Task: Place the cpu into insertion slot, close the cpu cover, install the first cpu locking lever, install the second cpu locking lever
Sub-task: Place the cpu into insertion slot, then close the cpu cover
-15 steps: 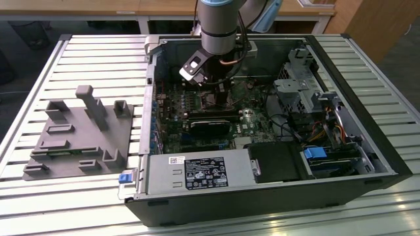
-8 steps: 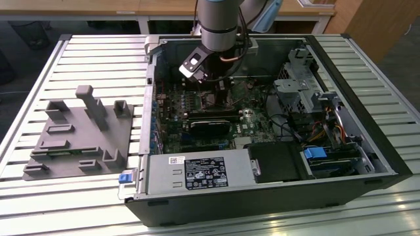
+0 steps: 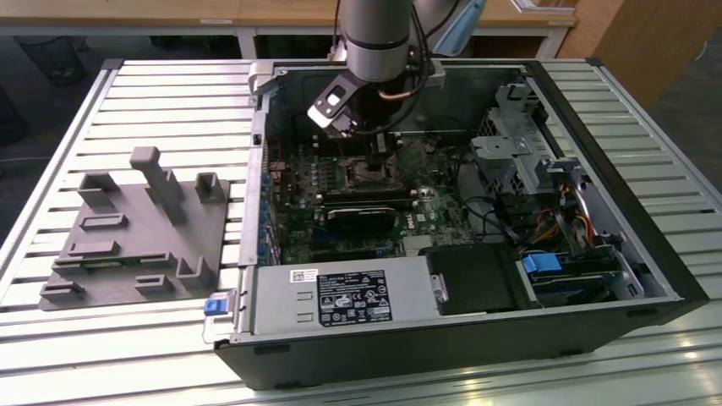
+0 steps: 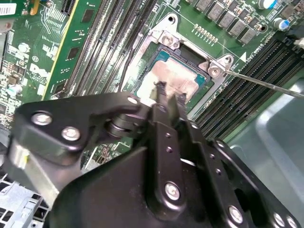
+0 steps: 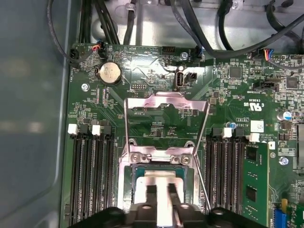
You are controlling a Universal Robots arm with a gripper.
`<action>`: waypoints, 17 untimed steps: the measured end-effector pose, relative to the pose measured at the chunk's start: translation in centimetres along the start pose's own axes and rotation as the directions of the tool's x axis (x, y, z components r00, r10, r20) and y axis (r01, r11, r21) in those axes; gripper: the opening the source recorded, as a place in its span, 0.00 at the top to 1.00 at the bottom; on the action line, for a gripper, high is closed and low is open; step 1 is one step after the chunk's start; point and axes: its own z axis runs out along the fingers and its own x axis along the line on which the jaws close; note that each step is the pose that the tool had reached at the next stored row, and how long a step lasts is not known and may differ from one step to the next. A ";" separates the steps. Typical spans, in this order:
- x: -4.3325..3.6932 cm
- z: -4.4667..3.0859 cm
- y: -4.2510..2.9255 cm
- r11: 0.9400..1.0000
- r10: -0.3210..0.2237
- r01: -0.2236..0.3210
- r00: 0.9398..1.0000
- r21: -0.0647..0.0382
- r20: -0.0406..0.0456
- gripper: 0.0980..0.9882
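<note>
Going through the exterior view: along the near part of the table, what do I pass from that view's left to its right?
Grey moulded plastic fixture plate → small blue plastic tab → silvery metal box with a black label → black rectangular block → blue plastic handle.

Grey fixture block is set on slatted table beside opened computer case; coin battery is seated on motherboard.
</note>
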 end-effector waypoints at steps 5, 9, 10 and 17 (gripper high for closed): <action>0.00 -0.20 0.01 1.000 0.000 0.000 1.000 0.000 0.000 0.99; -0.01 -0.28 0.02 1.000 0.000 0.000 1.000 0.000 -0.001 0.99; 0.00 -0.29 0.02 1.000 0.000 0.000 1.000 0.000 -0.001 0.99; -0.01 -0.48 0.03 1.000 0.000 0.000 1.000 0.000 -0.001 0.99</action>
